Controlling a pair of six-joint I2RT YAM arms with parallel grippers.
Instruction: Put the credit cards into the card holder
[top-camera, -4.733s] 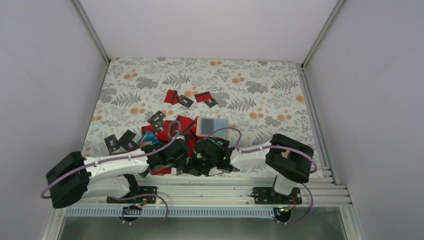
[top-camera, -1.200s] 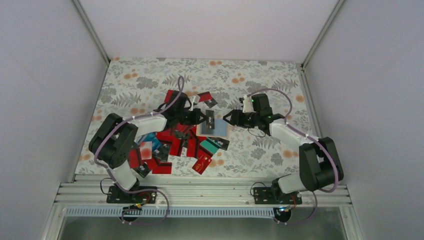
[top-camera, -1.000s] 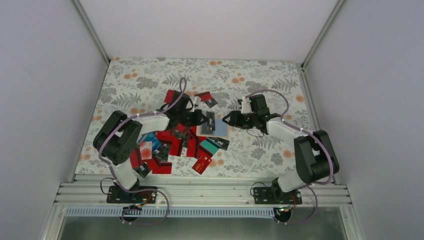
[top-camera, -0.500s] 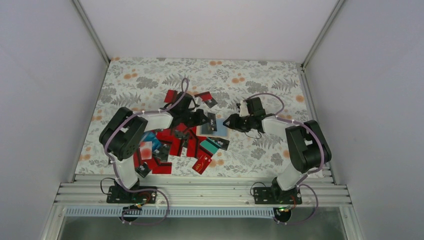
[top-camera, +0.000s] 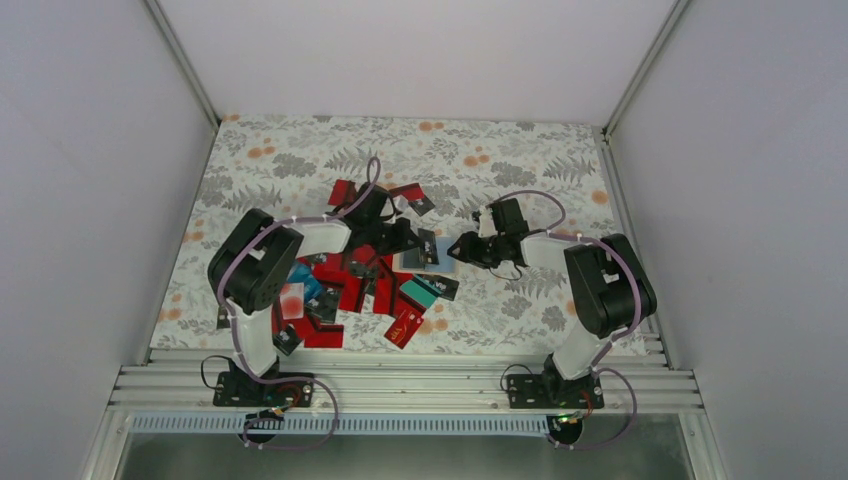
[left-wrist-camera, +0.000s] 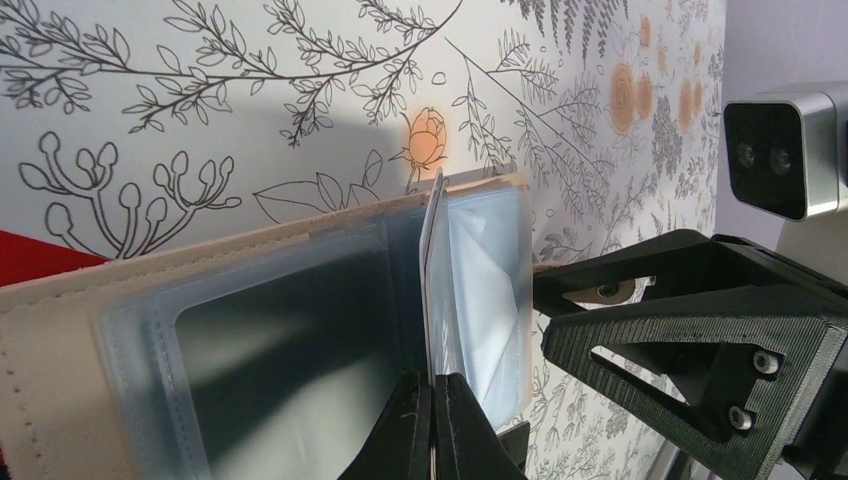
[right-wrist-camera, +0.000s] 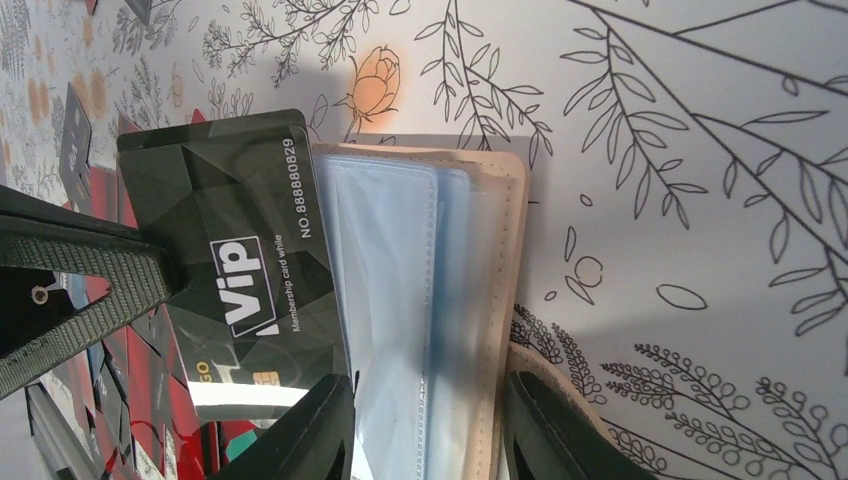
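Note:
The card holder (right-wrist-camera: 470, 260), tan with clear bluish sleeves, lies open and flat on the flowered cloth, mid-table in the top view (top-camera: 413, 263). My left gripper (left-wrist-camera: 432, 420) is shut on a black VIP credit card (right-wrist-camera: 240, 280), which stands on edge over the sleeves (left-wrist-camera: 250, 340) and shows edge-on (left-wrist-camera: 431, 270) in the left wrist view. From the right, my right gripper (right-wrist-camera: 430, 430) reaches in. Its jaws stand apart over the holder's near end, one fingertip (right-wrist-camera: 320, 430) by the sleeve edge, the other on the tan border. In the top view both grippers, left (top-camera: 415, 240) and right (top-camera: 458, 248), meet at the holder.
A heap of red, black and teal cards (top-camera: 345, 290) lies left of and in front of the holder. A teal card (top-camera: 420, 290) and a red one (top-camera: 403, 325) lie nearer the front rail. A few cards (top-camera: 345, 192) sit behind the left arm.
Both arms have come in from the front to the holder. The right gripper is now still at the holder and its jaws have widened. The left gripper brought the black card over the sleeves.

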